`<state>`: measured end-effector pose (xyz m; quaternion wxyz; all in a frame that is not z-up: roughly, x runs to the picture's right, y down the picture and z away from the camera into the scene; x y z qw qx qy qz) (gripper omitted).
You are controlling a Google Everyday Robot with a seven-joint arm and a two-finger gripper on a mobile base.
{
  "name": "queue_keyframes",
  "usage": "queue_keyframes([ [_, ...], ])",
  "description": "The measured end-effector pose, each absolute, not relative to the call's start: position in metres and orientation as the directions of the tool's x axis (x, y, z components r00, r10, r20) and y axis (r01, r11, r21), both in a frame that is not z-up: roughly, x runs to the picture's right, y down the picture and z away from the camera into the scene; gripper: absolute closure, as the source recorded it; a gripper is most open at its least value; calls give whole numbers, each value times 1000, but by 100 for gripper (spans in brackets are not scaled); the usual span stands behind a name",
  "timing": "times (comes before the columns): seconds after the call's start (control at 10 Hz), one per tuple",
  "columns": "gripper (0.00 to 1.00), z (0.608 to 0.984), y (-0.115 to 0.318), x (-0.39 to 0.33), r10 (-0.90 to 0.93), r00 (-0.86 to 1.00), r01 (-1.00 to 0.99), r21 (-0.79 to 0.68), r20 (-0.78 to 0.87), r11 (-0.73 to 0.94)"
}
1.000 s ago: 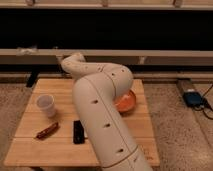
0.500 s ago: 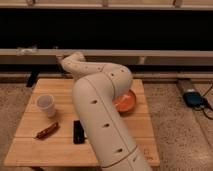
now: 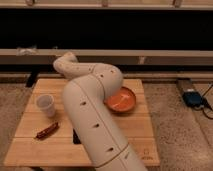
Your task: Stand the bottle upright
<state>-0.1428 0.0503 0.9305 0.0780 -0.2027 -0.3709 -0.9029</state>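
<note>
White arm [image 3: 92, 120] casing hides the gripper, which sits tucked behind the arm's bend near the middle of the table [image 3: 30, 150]. Its fingers are released, spread wide, and nothing can be seen between them. From the upper left the arm bends right across the middle of the frame, then runs thick and pale down to the bottom edge, covering much of the wooden table. The bottle cannot be seen anywhere on the uncovered wood; whether it lies behind the arm cannot be told. Left of the arm stands a white paper cup [image 3: 46, 105], with a reddish-brown packet [image 3: 47, 131] lying below it. An orange bowl [image 3: 122, 100] rests right of the arm. A small black object [image 3: 76, 137] shows at the arm's lower left side.
</note>
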Motion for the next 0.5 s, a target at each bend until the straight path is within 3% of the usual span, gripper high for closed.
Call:
queue_keyframes([
  [0.5, 20, 937, 66, -165, 164, -879, 179, 629, 447, -757],
])
